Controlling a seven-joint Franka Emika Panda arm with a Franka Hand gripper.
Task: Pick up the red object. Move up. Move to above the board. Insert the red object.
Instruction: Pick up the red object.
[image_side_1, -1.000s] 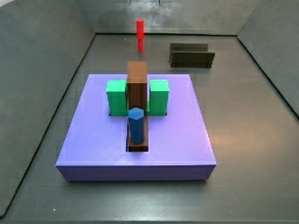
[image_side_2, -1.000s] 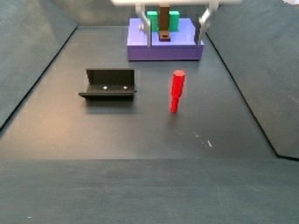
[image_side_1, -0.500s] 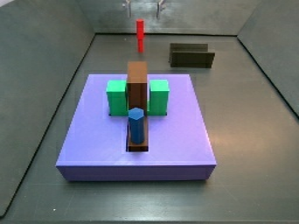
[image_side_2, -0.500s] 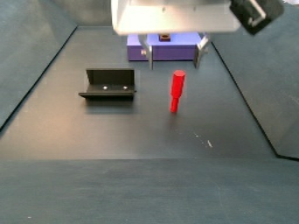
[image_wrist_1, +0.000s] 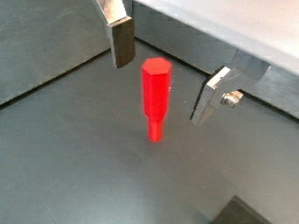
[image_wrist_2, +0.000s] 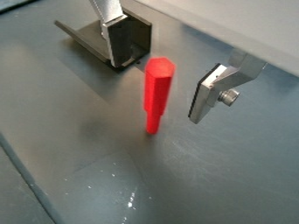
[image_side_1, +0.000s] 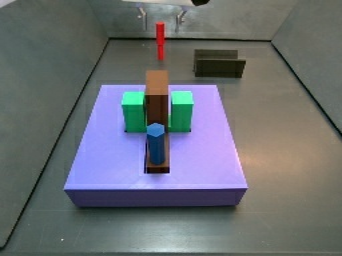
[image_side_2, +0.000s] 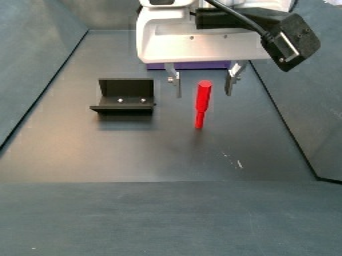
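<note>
The gripper (image_side_2: 201, 82) hangs open astride the red object (image_side_2: 203, 104), upright on the floor, fingers (image_wrist_1: 119, 42) clear of it; only a side view shows the board (image_side_1: 158, 152).

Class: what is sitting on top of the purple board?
In a side view the board carries a long brown bar, green blocks either side and an upright blue peg. The open gripper straddles the red object and hides the board there.

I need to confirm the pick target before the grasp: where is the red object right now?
The red object stands upright on the dark floor, right of the fixture, with the open gripper straddling its top; neither finger visibly touches it in both wrist views.
</note>
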